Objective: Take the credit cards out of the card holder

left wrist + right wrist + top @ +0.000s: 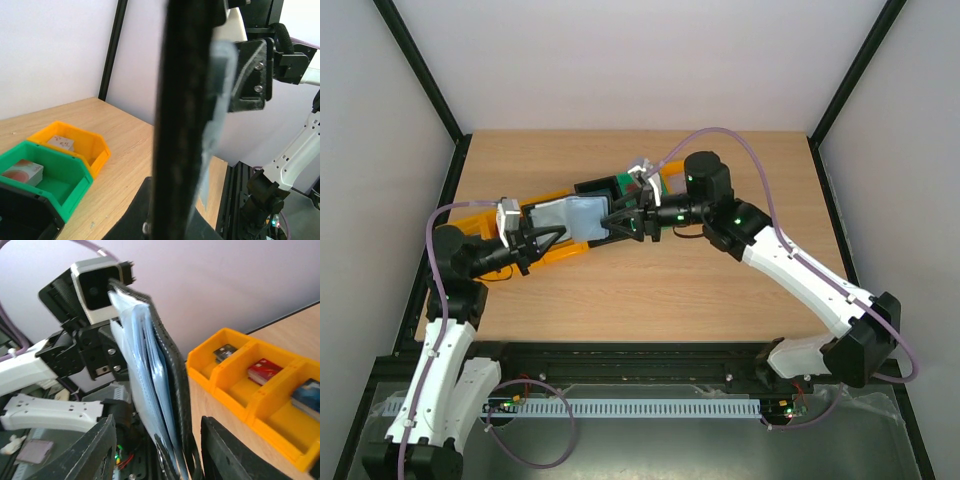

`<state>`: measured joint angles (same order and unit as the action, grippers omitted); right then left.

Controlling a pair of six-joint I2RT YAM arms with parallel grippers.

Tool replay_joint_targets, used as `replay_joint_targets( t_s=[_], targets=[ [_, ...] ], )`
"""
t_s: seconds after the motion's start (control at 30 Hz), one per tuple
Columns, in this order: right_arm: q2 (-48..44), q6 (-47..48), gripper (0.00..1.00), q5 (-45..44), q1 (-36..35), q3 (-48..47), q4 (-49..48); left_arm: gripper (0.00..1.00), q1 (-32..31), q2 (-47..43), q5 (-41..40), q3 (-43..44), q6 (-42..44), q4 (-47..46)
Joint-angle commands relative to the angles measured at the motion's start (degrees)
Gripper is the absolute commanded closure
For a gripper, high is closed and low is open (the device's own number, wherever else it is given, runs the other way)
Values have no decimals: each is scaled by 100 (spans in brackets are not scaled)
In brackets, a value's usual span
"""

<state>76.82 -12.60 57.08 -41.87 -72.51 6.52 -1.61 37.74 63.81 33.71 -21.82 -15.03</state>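
Black card holder (575,217) hangs open above the table (720,300) in the top view, long axis spanning left gripper (535,240) to right gripper (623,222). Left wrist: we see it pinched edge-on. Right wrist: jaws parted astride its pocket end; cards not distinguishable.

One card holder (578,215) was recorded, and two tools: left tool (556,238), right tool (613,222). Three single bins were counted: one orange bin (97,155), one green bin (65,195), one black bin (20,217). One divided orange tray (225,390) showed three compartments, one item each. Credit cards could not be counted.
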Motion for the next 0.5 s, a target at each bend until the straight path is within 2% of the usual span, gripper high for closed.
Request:
replay_joint_targets(
  t_s=[0.0,0.3,0.47],
  targets=[
    [-148,116,55,-477,126,-88,-228,98,-15,-115,-28,113,141,-194],
    [-45,-135,56,-702,122,-8,-764,98,-15,-131,49,155,310,-227],
    [73,43,43,-668,123,-49,-688,98,-15,-168,119,269,515,-66]
  ],
)
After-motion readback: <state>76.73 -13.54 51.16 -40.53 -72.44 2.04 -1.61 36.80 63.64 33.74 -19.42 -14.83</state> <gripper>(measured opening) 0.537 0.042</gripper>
